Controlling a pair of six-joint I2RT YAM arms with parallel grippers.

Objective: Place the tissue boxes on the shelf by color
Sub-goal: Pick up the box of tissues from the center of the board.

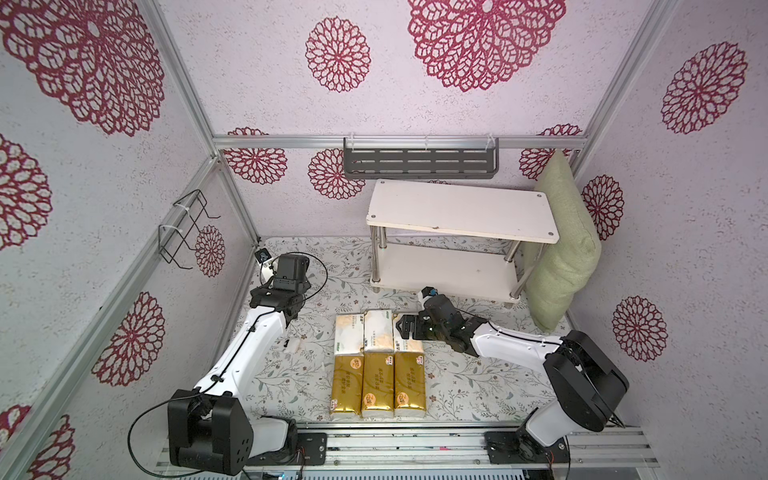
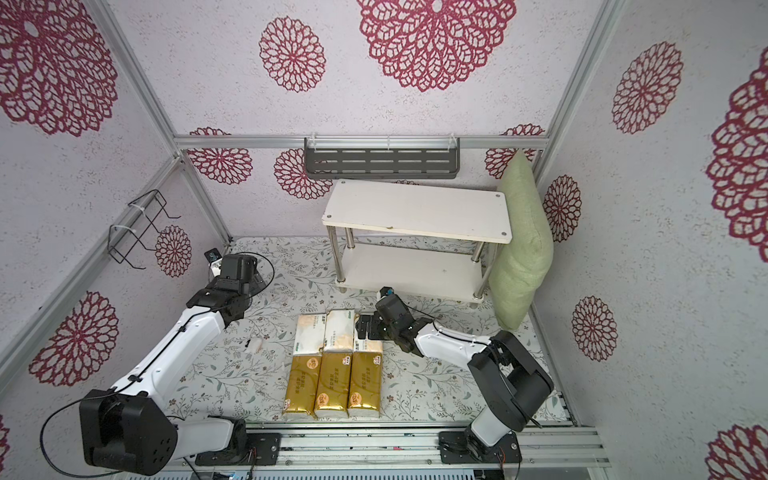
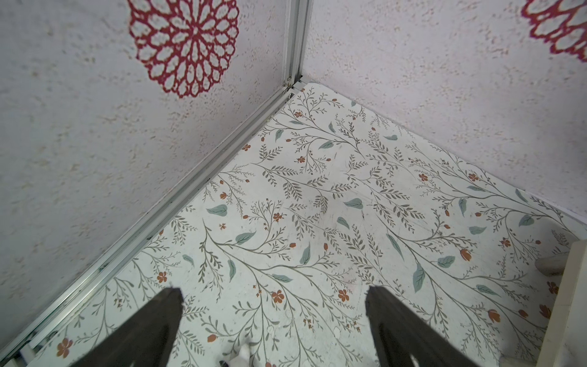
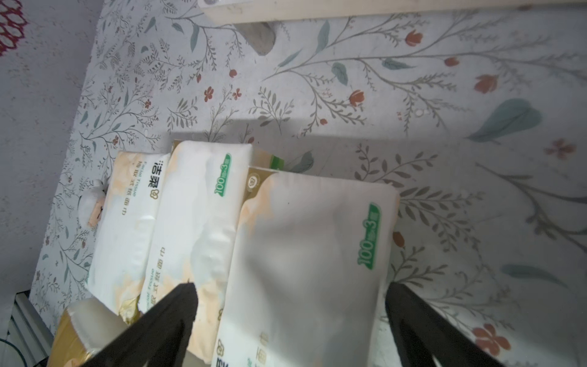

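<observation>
Right wrist: white pack (image 4: 311, 238) sits between right gripper (image 4: 290, 289) fingers (spread).

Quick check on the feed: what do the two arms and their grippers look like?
The left arm and right arm both have glossy white links, boxy black joint housings and thin black wiring clipped alongside; a black cable loops out by the left base. The left gripper and right gripper are black, with flat, tapering dark jaws. No markings are legible.

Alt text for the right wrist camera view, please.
The right gripper has its fingers open either side of the nearest white tissue pack. Two more white packs lie beside it on the floral tabletop, with the shelf beyond.
</observation>
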